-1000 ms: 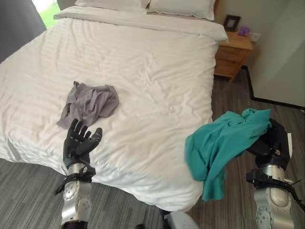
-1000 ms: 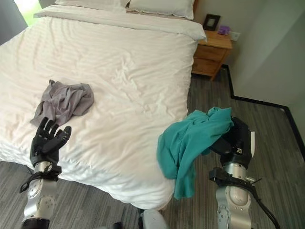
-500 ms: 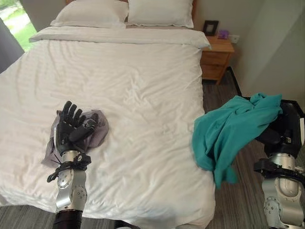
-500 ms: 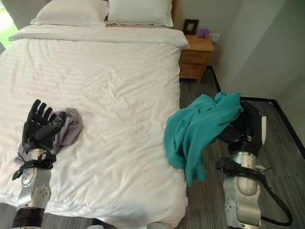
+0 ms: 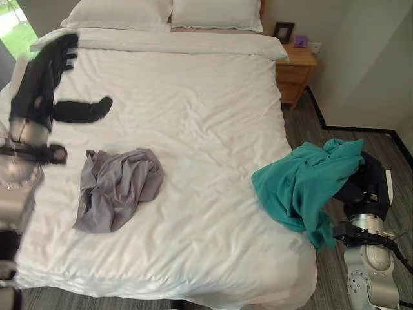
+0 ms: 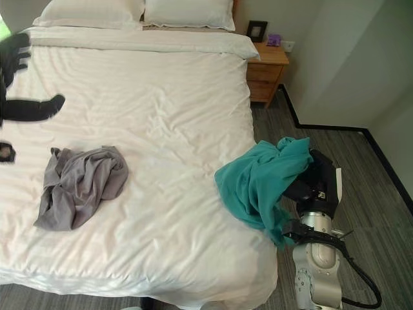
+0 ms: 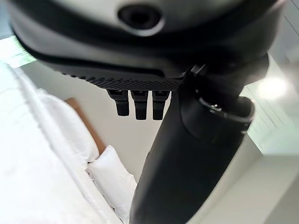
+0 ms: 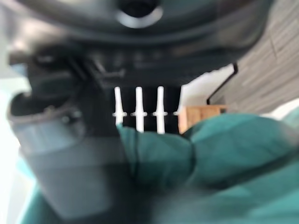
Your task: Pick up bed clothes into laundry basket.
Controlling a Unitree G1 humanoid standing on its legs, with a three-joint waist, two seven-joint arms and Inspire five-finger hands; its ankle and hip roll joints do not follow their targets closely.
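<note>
Left eye view: right hand (image 5: 364,184), fingers clutching soft, light teal garment (image 5: 303,187) at four o'clock; left hand (image 5: 48,84) spread wide above limp grey shirt (image 5: 119,187), best pinched mid-bunch.

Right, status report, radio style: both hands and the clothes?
Left hand open, raised over the bed. Right hand shut on teal garment beside the bed. Grey garment lies loose on the bed, untouched.
</note>
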